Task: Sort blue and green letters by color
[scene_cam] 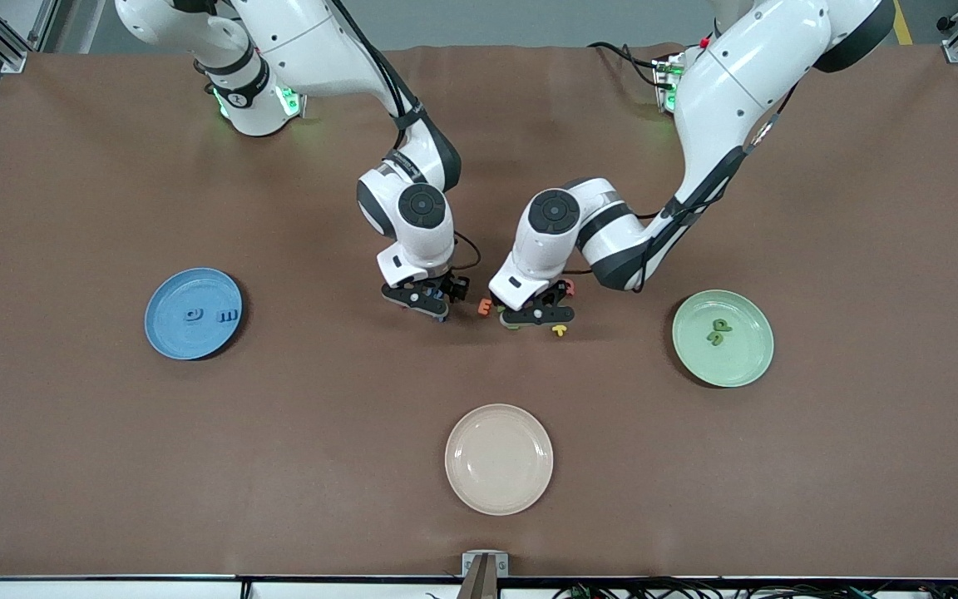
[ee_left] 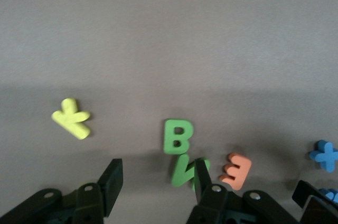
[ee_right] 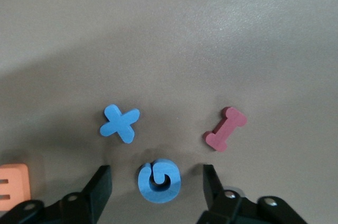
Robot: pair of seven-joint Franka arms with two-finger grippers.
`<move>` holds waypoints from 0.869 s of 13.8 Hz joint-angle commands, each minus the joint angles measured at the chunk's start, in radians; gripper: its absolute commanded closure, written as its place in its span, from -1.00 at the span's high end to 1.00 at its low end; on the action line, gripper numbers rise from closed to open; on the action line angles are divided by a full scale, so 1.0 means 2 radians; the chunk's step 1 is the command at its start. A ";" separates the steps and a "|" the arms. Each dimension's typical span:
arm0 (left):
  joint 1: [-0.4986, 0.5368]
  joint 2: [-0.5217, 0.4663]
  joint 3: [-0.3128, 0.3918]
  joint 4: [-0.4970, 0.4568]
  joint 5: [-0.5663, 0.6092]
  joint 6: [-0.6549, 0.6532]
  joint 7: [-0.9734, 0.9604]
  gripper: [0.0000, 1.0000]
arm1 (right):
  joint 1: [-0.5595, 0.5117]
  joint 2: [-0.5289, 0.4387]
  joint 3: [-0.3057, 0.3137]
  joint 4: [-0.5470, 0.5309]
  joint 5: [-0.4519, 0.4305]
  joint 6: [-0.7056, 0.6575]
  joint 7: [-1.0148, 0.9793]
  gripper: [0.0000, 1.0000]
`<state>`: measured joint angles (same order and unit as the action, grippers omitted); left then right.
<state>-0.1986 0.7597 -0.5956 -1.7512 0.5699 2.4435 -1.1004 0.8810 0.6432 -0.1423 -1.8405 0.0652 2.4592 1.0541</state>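
My right gripper (ee_right: pixel 155 184) is low over the table's middle and open. A curled blue letter (ee_right: pixel 159 180) lies between its fingers (ee_right: pixel 100 186), with a gap on each side. A blue X (ee_right: pixel 120 123) lies just past it. My left gripper (ee_left: pixel 157 182) is beside it, also low and open. One of its fingers (ee_left: pixel 202 177) is above a green N (ee_left: pixel 185 171), and a green B (ee_left: pixel 178 136) touches the N. The blue plate (scene_cam: pixel 165 333) holds two blue letters (scene_cam: pixel 194 315). The green plate (scene_cam: pixel 745 358) holds two green letters (scene_cam: pixel 718 333).
A yellow letter (ee_left: pixel 71 118), an orange E (ee_left: pixel 236 170) and a dark pink I (ee_right: pixel 225 128) lie among the loose letters in the middle. A beige plate (scene_cam: pixel 499 458) with nothing on it sits nearer the front camera. The two grippers (scene_cam: pixel 437 309) hang close together.
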 commanded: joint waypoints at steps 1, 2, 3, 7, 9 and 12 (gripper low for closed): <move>-0.010 0.025 0.004 0.030 0.016 0.003 -0.001 0.20 | 0.007 0.008 -0.006 0.011 -0.002 0.001 0.012 0.46; -0.010 0.027 0.004 0.030 0.020 0.003 -0.001 0.19 | 0.007 0.008 -0.006 0.011 -0.003 0.001 0.012 0.42; -0.010 0.032 0.007 0.038 0.026 0.003 -0.001 0.17 | 0.007 0.008 -0.006 0.011 -0.002 0.001 0.012 0.37; -0.029 0.043 0.030 0.045 0.030 0.008 -0.002 0.13 | 0.007 0.008 -0.006 0.011 0.000 0.001 0.013 0.08; -0.032 0.047 0.033 0.047 0.028 0.012 -0.003 0.11 | 0.007 0.008 -0.006 0.011 0.000 0.000 0.013 -0.19; -0.036 0.047 0.033 0.050 0.024 0.012 -0.007 0.11 | 0.002 0.006 -0.006 0.011 0.000 -0.007 0.012 -0.79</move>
<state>-0.2549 0.8375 -0.5416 -1.6740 0.6078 2.4607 -1.1020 0.8818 0.6440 -0.1441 -1.8316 0.0654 2.4595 1.0581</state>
